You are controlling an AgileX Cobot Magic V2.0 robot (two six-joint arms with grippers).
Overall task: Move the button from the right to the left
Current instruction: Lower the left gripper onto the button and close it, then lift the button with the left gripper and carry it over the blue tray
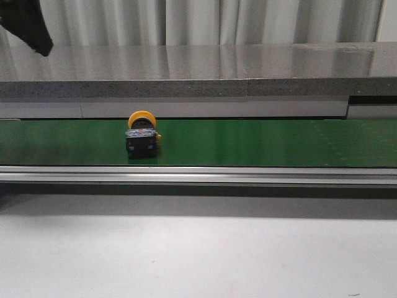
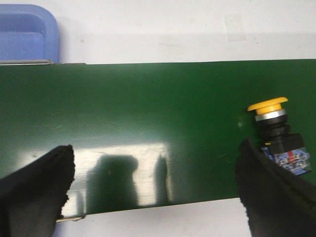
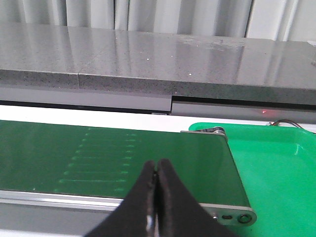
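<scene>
Button (image 1: 142, 135) sits on the green belt (image 1: 279, 143), at nine o'clock of its middle; left gripper (image 2: 153, 190) spread wide above, right gripper (image 3: 156, 197) pinched empty. Pickup apparently pending: centre, descend, close.

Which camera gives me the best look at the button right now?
The left wrist view: the button lies on the green belt, yellow cap and labelled black body clear, beside one finger of the open left gripper. The front view shows it small. The right wrist view shows none of it.
</scene>
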